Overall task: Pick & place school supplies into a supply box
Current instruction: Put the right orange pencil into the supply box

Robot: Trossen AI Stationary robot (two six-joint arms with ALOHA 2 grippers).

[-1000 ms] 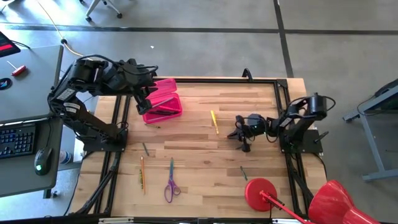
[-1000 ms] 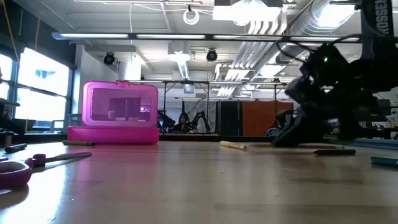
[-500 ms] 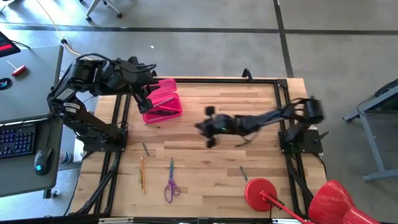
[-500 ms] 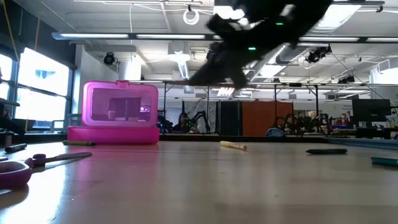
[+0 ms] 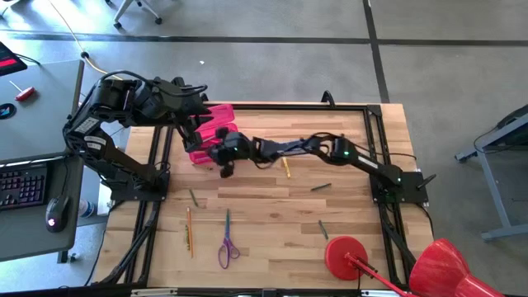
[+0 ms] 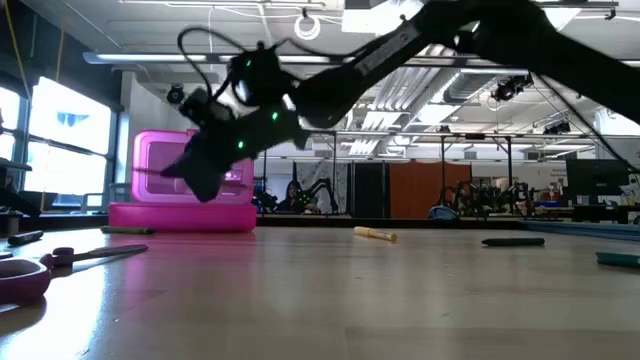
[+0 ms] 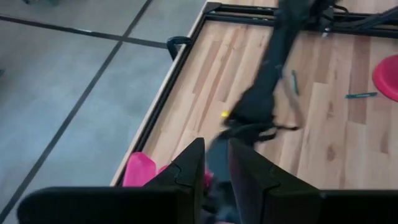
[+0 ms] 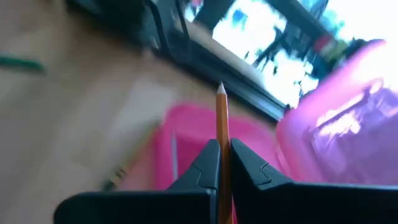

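Bright even overhead lighting; right wrist view heavily motion-blurred, window glare behind.

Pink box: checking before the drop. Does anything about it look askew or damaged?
Nothing stands out. The bright pink plastic supply box sits flat, lid upright and open; the right gripper hangs at it, shut on an orange pencil.

The pink supply box (image 5: 216,140) sits open near the table's far left corner, lid upright. An orange pencil (image 8: 222,134) is pinched above its tray, tip forward. Purple scissors (image 5: 226,244), an orange pencil (image 5: 188,228) and a yellow pencil (image 5: 285,162) lie flat on the wood.
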